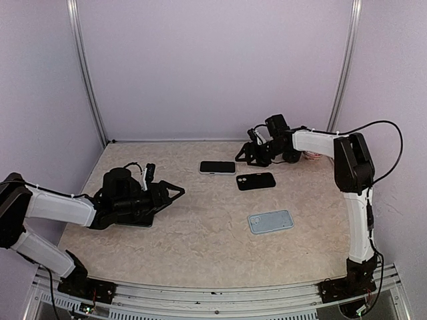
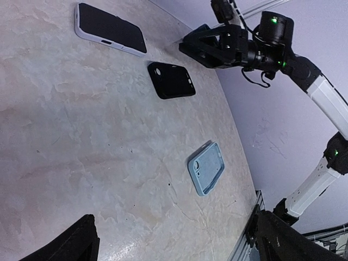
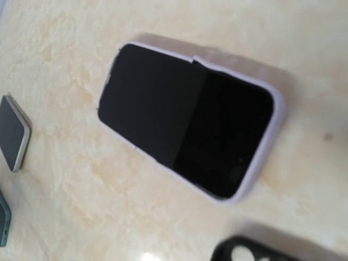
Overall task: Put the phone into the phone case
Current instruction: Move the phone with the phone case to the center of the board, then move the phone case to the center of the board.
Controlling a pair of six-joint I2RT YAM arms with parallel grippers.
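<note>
Phone is sitting in the pale phone case, far centre of the table, one short end seemingly riding proud. Left jaws are hanging released, empty; right jaws: part open, empty. If you are pressing off-centre, the phone may be popping out or the case skating away.

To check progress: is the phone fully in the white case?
Only partly, it seems: the case rim wraps one end of the phone; the other end sits above it.
</note>
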